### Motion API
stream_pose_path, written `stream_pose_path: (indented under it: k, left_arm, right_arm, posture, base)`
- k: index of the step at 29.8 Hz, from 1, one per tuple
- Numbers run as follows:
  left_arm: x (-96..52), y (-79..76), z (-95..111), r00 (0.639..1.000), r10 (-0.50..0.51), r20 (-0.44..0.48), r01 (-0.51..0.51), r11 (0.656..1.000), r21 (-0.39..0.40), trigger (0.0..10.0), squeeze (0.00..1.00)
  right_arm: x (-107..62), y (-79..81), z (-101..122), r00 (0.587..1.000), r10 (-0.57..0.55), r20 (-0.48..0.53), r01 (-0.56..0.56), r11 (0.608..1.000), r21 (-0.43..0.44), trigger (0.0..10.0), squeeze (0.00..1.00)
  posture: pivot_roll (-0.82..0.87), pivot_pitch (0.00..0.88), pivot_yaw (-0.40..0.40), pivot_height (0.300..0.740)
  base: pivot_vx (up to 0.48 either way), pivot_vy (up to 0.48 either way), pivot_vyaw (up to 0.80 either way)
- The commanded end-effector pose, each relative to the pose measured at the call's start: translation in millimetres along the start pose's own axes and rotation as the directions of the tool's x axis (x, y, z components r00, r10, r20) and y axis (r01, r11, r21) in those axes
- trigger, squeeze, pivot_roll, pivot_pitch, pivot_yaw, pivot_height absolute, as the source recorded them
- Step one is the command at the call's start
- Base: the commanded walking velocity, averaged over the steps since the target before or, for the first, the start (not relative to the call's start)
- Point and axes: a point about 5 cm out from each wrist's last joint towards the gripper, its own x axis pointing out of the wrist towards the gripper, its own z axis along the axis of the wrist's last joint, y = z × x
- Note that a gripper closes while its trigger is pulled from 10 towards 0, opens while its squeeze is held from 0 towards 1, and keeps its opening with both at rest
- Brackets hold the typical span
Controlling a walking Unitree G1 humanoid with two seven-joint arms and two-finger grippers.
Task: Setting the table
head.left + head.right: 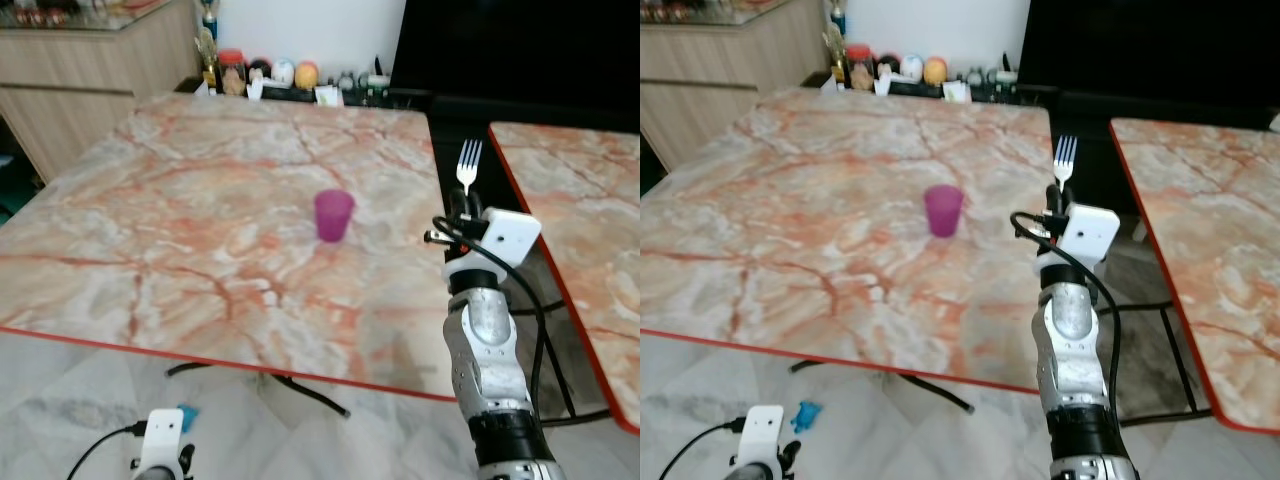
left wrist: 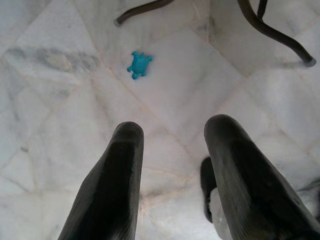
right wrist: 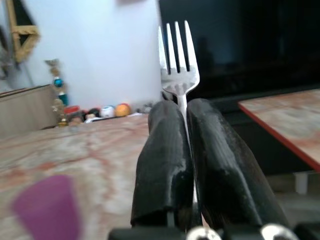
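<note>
Right gripper [image 3: 181,112]: jaws closed tight on the handle of a silver metal fork [image 1: 468,165], tines pointing up, and hovering at the right edge of the pink-veined marble bench [image 1: 180,230], right of the translucent purple plastic cup [image 1: 334,215]. Left gripper [image 2: 172,135]: hanging idle over the pale floor, jaws parted and empty. Handling note: the fork is wanting tilting flat, then lowering just beside the cup before release.

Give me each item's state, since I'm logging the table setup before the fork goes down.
fork: upright, tines up, clamped in the right gripper
purple cup: upright on the marble table
left gripper: open, hanging low over the floor
blue toy: lying on the floor
</note>
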Motion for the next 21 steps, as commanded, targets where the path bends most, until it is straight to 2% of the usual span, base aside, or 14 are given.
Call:
stream_pose_path:
  k: [1,13,19,21]
  left_arm:
    - [-0.8,-6.2,-4.6,1.000,-0.016,-0.019,0.016,1.000,-0.007,10.0,0.00]
    - [-0.8,-7.0,-4.4,1.000,-0.019,-0.018,0.018,1.000,-0.009,10.0,0.00]
    - [-1.0,-6.8,-5.2,1.000,-0.016,-0.019,0.015,1.000,-0.011,10.0,0.00]
    - [-1.1,-6.7,-5.6,1.000,-0.015,-0.019,0.015,1.000,-0.012,10.0,0.00]
  right_arm:
    - [1.5,-7.3,3.2,1.000,-0.021,0.005,0.021,1.000,-0.009,10.0,0.00]
    - [2.2,-9.7,3.7,1.000,-0.029,0.001,0.029,1.000,-0.001,10.0,0.00]
    - [2.9,-7.1,4.5,1.000,-0.013,0.005,0.013,1.000,0.006,10.0,0.00]
    - [2.6,-7.1,5.3,1.000,-0.014,0.014,0.014,1.000,-0.002,10.0,0.00]
  posture:
    - [0.04,0.000,-0.005,0.740]
    - [0.04,0.000,-0.006,0.740]
    - [0.04,0.000,-0.008,0.740]
    - [0.04,0.000,-0.008,0.740]
  base:
    - [0.000,-0.379,0.00]
    - [0.000,-0.370,0.00]
    - [0.000,-0.327,-0.69]
    - [0.000,-0.317,0.00]
